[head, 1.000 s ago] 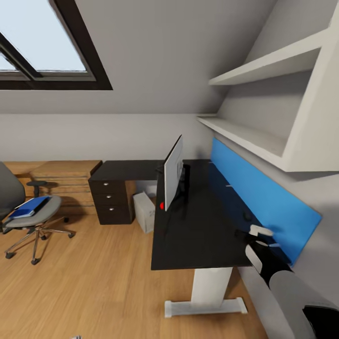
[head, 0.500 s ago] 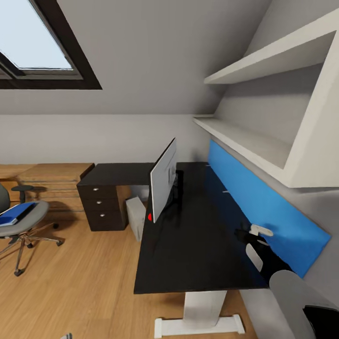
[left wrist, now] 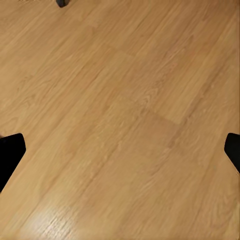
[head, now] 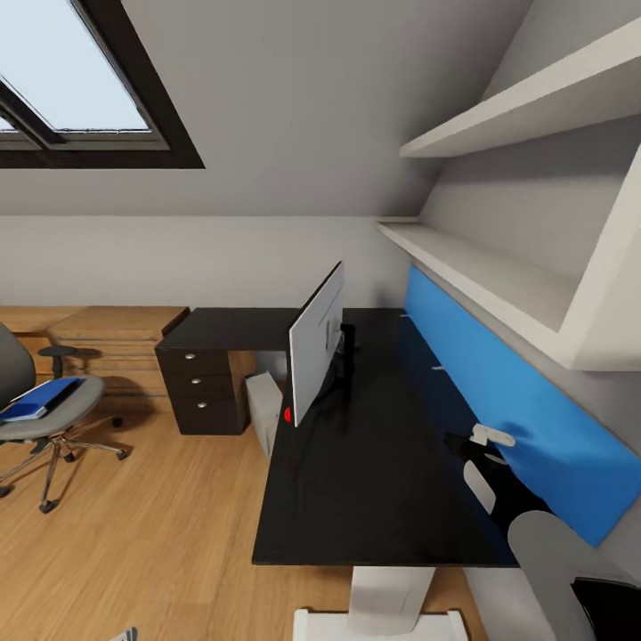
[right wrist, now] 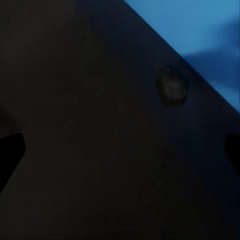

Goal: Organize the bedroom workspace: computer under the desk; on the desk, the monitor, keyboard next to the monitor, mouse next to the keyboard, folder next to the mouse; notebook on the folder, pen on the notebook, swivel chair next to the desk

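The black desk (head: 374, 481) runs along the right wall, its drawers (head: 203, 389) at the far end. The monitor (head: 316, 352) stands on it, seen nearly edge-on, silver back to the right. The light-grey computer (head: 264, 411) stands under the desk. At the left is the swivel chair (head: 53, 418), apart from the desk, with the blue folder (head: 40, 398) on its seat. My right gripper (right wrist: 120, 150) is open over the desktop, near a small dark oval thing (right wrist: 172, 86) that may be the mouse. My left gripper (left wrist: 120, 150) is open above the floor. Keyboard, notebook and pen are out of view.
A blue panel (head: 512, 405) backs the desk, with white shelves (head: 499, 267) above it. A low wooden chest (head: 116, 343) stands against the far wall under a skylight (head: 71, 98). Wood floor (head: 160, 534) lies between chair and desk.
The head view has shifted: the desk now sits nearer and its foot is cut off by the frame's lower edge. Chair, folder and monitor stay in place. My right arm keeps its pose.
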